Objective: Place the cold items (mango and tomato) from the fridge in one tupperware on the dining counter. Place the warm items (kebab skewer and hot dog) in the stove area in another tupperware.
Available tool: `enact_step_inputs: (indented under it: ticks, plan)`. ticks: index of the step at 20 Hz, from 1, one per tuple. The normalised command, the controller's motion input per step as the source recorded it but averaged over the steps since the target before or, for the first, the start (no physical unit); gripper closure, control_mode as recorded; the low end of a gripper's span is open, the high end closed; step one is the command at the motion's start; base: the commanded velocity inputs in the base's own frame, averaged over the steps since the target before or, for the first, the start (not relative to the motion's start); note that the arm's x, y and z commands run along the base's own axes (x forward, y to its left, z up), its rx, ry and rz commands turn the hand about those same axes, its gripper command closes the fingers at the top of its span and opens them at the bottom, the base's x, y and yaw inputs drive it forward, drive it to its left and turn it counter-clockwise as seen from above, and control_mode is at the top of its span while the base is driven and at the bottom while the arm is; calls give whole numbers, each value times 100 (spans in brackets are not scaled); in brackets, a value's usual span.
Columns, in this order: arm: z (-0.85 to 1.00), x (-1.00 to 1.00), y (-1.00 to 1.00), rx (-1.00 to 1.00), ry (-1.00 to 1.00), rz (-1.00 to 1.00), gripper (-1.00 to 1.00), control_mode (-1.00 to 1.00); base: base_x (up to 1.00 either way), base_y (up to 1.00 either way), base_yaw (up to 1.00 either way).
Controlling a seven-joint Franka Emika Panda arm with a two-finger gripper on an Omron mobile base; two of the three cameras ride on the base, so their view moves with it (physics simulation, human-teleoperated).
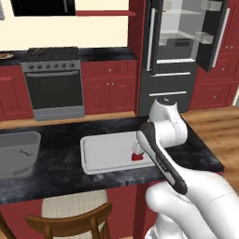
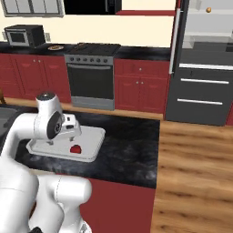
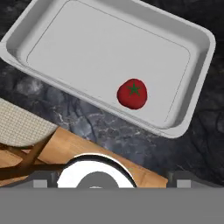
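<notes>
A red tomato (image 3: pixel 132 93) with a green stem star lies inside a white tupperware (image 3: pixel 52 30) on the dark dining counter, near one end of it. The same tomato (image 2: pixel 75 148) and tupperware (image 2: pixel 93 139) appear from the right base. My gripper (image 2: pixel 68 130) hangs just above the tupperware, open, with its fingers spread wide and nothing between them; the tomato is clear of them. In the left base view my gripper covers a small part of the tomato (image 1: pixel 136 157). A small orange mango (image 2: pixel 208 9) sits on an upper shelf of the open fridge. I cannot make out the kebab skewer or hot dog.
A grey basin (image 1: pixel 18 151) is set in the counter left of the tupperware. A cushioned wooden stool (image 1: pixel 74 212) stands under the counter's near edge. Across the aisle are the stove (image 2: pixel 91 68), a small plate (image 2: pixel 55 47) beside it, a microwave (image 2: pixel 25 35) and the open fridge (image 1: pixel 179 42).
</notes>
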Motion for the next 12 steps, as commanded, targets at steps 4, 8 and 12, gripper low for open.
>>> enact_step_inputs:
  ticks: [4, 8, 12]
  plan:
    - [78, -92, -18, 4, -5, -17, -100, -100, 0, 0, 0]
    - [77, -85, -8, 2, -8, -18, -100, -100, 0, 0, 0]
    - [80, -73, -2, 0, -8, -17, -100, -100, 0, 0, 0]
